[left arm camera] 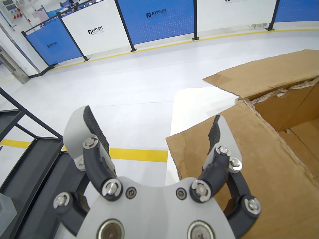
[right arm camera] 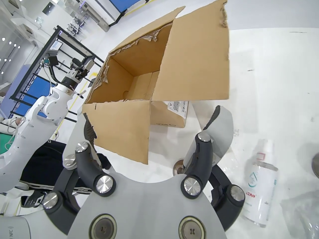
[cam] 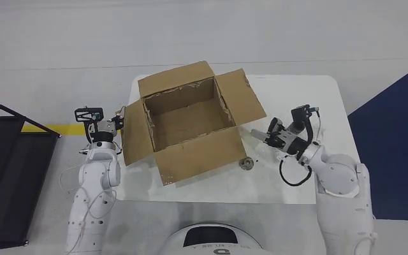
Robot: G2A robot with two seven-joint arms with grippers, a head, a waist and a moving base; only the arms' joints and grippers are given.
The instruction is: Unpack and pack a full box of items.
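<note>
- At the left middle of the top view, the left gripper [cam: 116,121] is hovering with jaws spread and empty, just beside the left flap [cam: 135,137] of the cardboard box [cam: 182,95], probably placed to steady or fold that flap
- In the centre, the box is sitting on the white table [cam: 299,95] with all four flaps splayed outward, keeping its mouth open for loading; the inside is looking bare
- Just right of the box's lower corner, a small round metal piece [cam: 245,164] is lying on the table
- At the right middle, the right gripper [cam: 260,135] is hanging released, gripping nothing, near the right flap; a clear spray bottle [right arm camera: 260,182] is lying on its side on the table close by, likely waiting to be picked
</note>
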